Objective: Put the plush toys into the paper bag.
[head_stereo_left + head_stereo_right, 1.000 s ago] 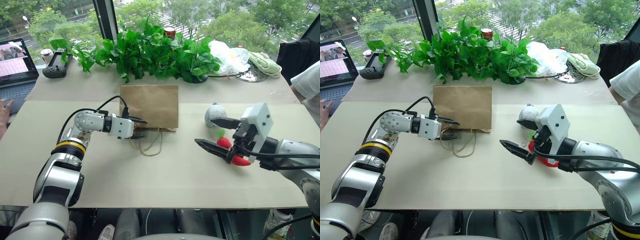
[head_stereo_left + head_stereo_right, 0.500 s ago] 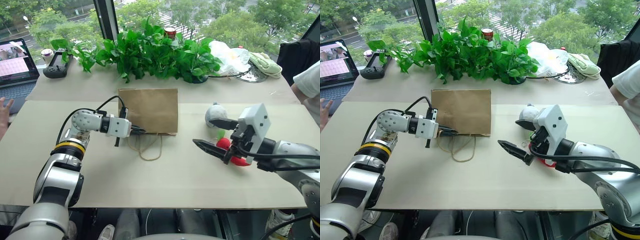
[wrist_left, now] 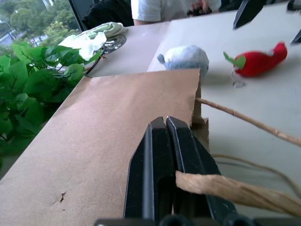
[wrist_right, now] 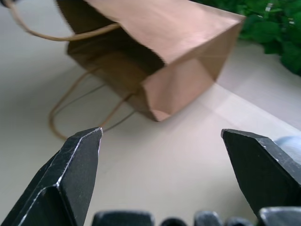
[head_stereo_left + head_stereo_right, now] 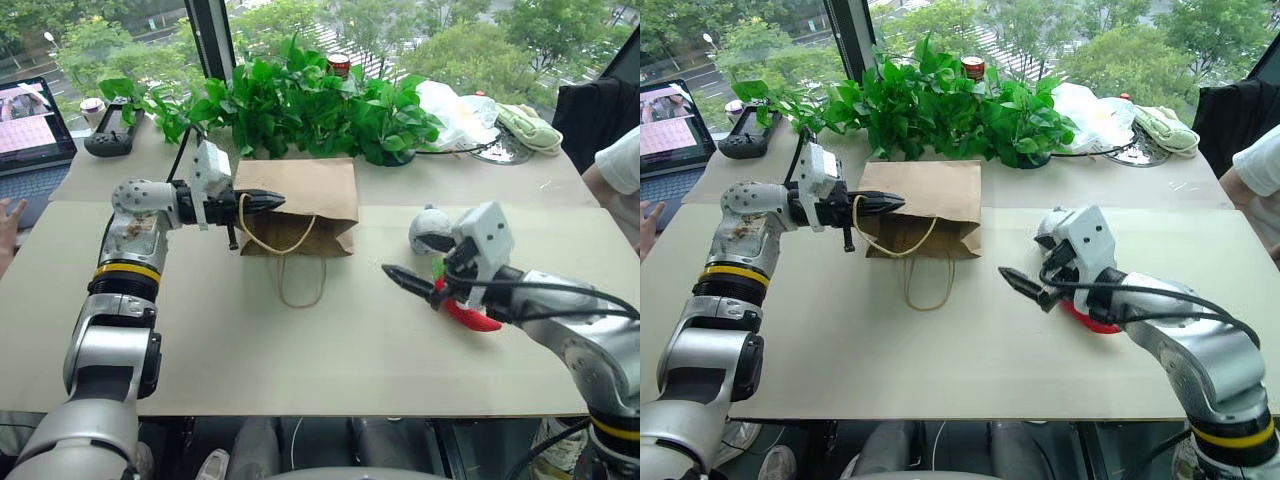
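Note:
The brown paper bag (image 5: 305,195) lies on its side on the table, mouth toward me. My left gripper (image 5: 272,200) is shut on its upper cord handle (image 3: 221,188) and holds it up, so the mouth gapes. The lower handle (image 5: 300,285) lies flat on the table. To the right, the grey-white plush ball (image 5: 424,224) rests on the table with the red chili plush (image 5: 470,316) in front of it. My right gripper (image 5: 404,257) hangs open just left of both toys, pointing toward the bag, with nothing between its fingers.
Leafy green plants (image 5: 310,100) line the back of the table behind the bag. A white plastic bag (image 5: 455,110) and pale green cloth (image 5: 530,125) lie at the back right. A laptop (image 5: 30,125) and a person's hand (image 5: 8,215) are at the left, a white sleeve (image 5: 620,165) at the right.
My left gripper shut on the upper handle and rose, rolling its wrist, which pulled the bag's mouth open. My right gripper moved forward toward the bag, still open.

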Tool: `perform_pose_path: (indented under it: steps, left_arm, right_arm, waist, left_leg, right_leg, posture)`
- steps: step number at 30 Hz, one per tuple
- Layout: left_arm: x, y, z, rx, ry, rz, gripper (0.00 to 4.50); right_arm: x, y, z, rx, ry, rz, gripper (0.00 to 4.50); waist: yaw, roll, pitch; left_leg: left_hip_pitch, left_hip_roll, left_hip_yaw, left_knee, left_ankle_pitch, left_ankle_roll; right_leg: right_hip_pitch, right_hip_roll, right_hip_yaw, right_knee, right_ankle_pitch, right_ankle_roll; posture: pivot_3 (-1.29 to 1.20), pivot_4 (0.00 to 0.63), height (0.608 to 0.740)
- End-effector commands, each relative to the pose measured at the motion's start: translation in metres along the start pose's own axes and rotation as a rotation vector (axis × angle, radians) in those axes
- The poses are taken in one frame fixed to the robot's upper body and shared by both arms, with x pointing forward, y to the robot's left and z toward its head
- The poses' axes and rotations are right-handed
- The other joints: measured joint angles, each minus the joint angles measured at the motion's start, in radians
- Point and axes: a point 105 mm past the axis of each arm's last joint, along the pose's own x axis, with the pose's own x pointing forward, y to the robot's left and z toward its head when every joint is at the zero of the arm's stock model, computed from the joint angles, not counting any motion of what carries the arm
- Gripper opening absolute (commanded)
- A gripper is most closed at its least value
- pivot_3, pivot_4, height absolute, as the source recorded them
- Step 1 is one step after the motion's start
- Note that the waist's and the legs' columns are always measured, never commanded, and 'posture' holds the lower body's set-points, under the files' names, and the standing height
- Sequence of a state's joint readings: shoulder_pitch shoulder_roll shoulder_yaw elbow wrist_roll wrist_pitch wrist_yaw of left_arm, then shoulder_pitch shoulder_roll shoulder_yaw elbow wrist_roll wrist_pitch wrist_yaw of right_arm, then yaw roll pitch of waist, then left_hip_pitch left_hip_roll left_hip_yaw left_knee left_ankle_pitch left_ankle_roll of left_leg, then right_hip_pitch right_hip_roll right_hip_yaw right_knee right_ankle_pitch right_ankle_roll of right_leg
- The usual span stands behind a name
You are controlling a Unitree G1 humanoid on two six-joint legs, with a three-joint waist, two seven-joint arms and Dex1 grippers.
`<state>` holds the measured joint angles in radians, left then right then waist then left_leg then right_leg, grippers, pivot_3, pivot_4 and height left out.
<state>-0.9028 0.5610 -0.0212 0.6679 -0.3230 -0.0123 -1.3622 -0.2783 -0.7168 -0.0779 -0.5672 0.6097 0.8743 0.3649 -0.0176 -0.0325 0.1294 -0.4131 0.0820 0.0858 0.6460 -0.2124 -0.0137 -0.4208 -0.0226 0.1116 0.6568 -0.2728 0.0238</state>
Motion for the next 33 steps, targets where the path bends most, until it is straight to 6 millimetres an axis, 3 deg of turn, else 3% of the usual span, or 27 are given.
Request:
perform_pose_path:
  steps: [1, 6, 10, 18, 21, 25, 31, 32, 33]
  left_arm:
    - [0.002, 0.003, 0.021, 0.008, -0.051, 0.005, 0.01]
    - [0.003, -0.002, 0.019, 0.006, -0.041, -0.004, 0.01]
    - [0.004, -0.002, 0.019, 0.005, -0.043, -0.002, 0.01]
    - [0.005, -0.001, 0.018, 0.007, -0.049, 0.006, 0.01]
    - [0.005, -0.001, 0.018, 0.009, -0.05, 0.008, 0.01]
    - [0.005, -0.001, 0.017, 0.009, -0.049, 0.009, 0.01]
    - [0.005, -0.003, 0.015, 0.009, -0.047, 0.005, 0.01]
    - [0.005, -0.003, 0.015, 0.009, -0.047, 0.005, 0.01]
    - [0.006, -0.003, 0.015, 0.008, -0.049, 0.005, 0.01]
  right_arm:
    - [0.005, -0.035, 0.007, -0.032, -0.034, -0.2, 4.5]
    - [0.007, -0.062, 0.004, -0.004, -0.032, -0.348, 4.5]
    - [0.016, -0.079, -0.01, 0.028, 0.013, -0.419, 4.5]
    - [0.036, -0.089, -0.025, 0.065, 0.062, -0.454, 4.5]
    - [0.037, -0.093, -0.021, 0.068, 0.042, -0.474, 4.5]
    - [0.031, -0.086, 0.003, 0.036, -0.06, -0.44, 4.5]
    - [0.018, -0.06, 0.036, 0.025, -0.198, -0.314, 4.5]
    - [0.017, -0.053, 0.042, 0.029, -0.221, -0.278, 4.5]
    - [0.018, -0.028, 0.046, 0.023, -0.231, -0.155, 4.5]
  waist:
    - [0.002, 0.0, 0.0]
    - [0.003, 0.0, 0.0]
    - [0.003, 0.0, 0.0]
    - [0.0, 0.0, 0.0]
    - [0.001, 0.0, 0.0]
    - [0.001, 0.0, 0.0]
    - [0.002, 0.0, 0.0]
    - [0.001, 0.0, 0.0]
    - [0.001, 0.0, 0.0]
  left_leg:
    - [0.0, 0.0, 0.0, 0.0, 0.0, 0.0]
    - [-0.001, 0.0, 0.0, 0.0, 0.0, 0.0]
    - [-0.001, 0.0, 0.0, 0.0, 0.0, 0.0]
    - [-0.001, 0.0, 0.0, 0.0, 0.0, 0.0]
    - [-0.001, 0.0, 0.0, 0.0, 0.0, 0.0]
    - [-0.002, 0.0, 0.0, -0.001, 0.0, 0.0]
    - [-0.002, 0.0, 0.0, -0.001, 0.0, 0.0]
    - [-0.002, 0.0, 0.0, -0.001, 0.0, 0.0]
    - [-0.002, 0.0, 0.0, -0.001, 0.0, 0.0]
  right_leg:
    - [0.0, 0.0, 0.0, 0.0, 0.0, 0.0]
    - [-0.001, 0.0, 0.0, 0.0, 0.0, 0.0]
    - [-0.001, 0.0, 0.0, 0.0, 0.0, 0.0]
    - [-0.001, 0.0, 0.0, 0.0, 0.0, 0.0]
    - [-0.001, 0.0, 0.0, 0.0, 0.0, 0.0]
    - [-0.001, 0.0, 0.0, 0.0, 0.0, 0.0]
    - [-0.001, 0.0, 0.0, 0.0, 0.0, 0.0]
    - [-0.001, 0.0, 0.0, 0.0, 0.0, 0.0]
    - [-0.001, 0.0, 0.0, 0.0, 0.0, 0.0]
  posture:
    - [0.0, 0.15, 0.717]
    - [0.0, 0.15, 0.717]
    - [0.0, 0.15, 0.717]
    - [0.0, 0.15, 0.717]
    - [0.0, 0.15, 0.717]
    - [0.0, 0.15, 0.717]
    - [0.0, 0.15, 0.717]
    - [0.0, 0.15, 0.717]
    - [0.0, 0.15, 0.717]
